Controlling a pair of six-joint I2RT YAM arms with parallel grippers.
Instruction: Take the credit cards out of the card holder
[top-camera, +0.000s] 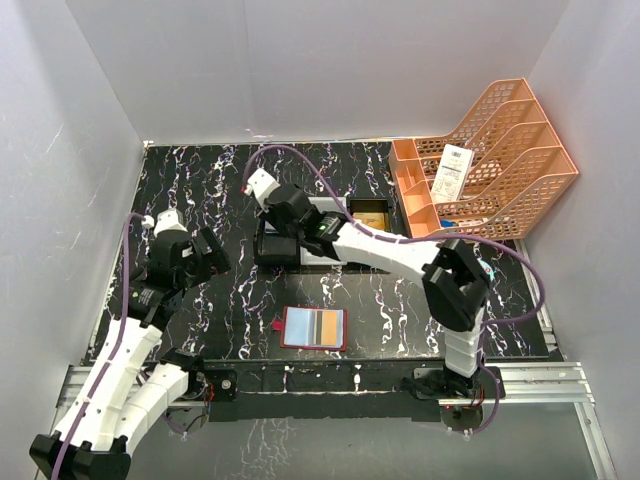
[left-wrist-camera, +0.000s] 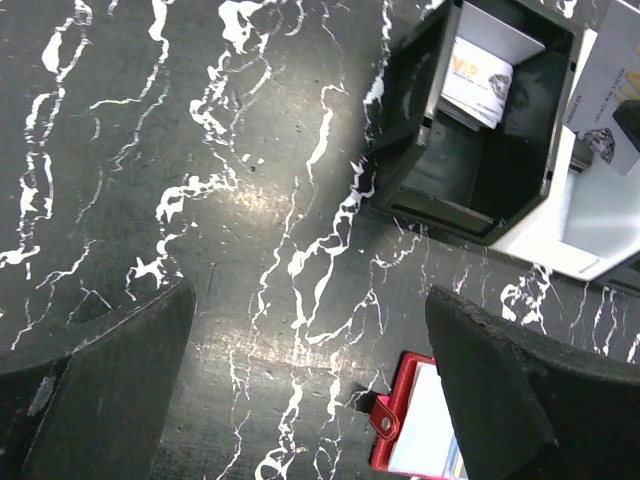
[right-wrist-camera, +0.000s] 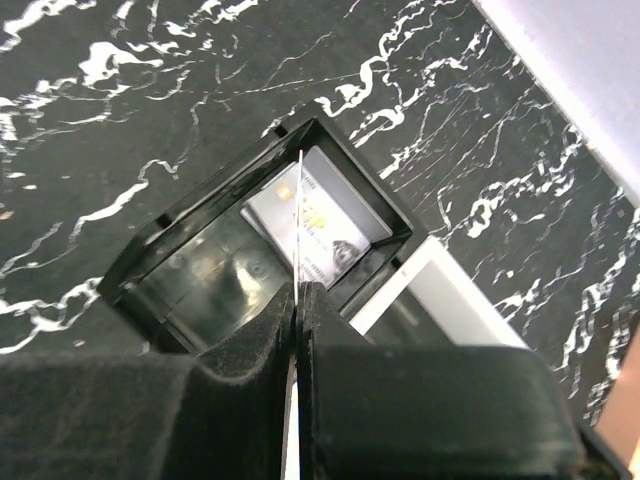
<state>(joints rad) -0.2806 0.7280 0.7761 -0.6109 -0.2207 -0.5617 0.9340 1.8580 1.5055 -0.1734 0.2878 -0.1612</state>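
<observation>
The dark-red card holder (top-camera: 313, 328) lies open near the table's front edge, with a light blue card (top-camera: 299, 326) and an orange card (top-camera: 330, 327) in it. Its snap tab and left edge (left-wrist-camera: 385, 420) show in the left wrist view, just below the right fingertip. My left gripper (top-camera: 212, 252) hovers open and empty, up and left of the holder. My right gripper (right-wrist-camera: 302, 290) is shut on a thin credit card (right-wrist-camera: 299, 220), held edge-on over the tray's black compartment (right-wrist-camera: 200, 270). Another card (right-wrist-camera: 330, 225) lies inside that compartment.
The black-and-white three-compartment tray (top-camera: 318, 259) stands mid-table under the right arm, with a yellowish card (top-camera: 370, 215) in its far compartment. An orange mesh file rack (top-camera: 490, 160) holding a paper slip fills the back right corner. Grey walls close in the table.
</observation>
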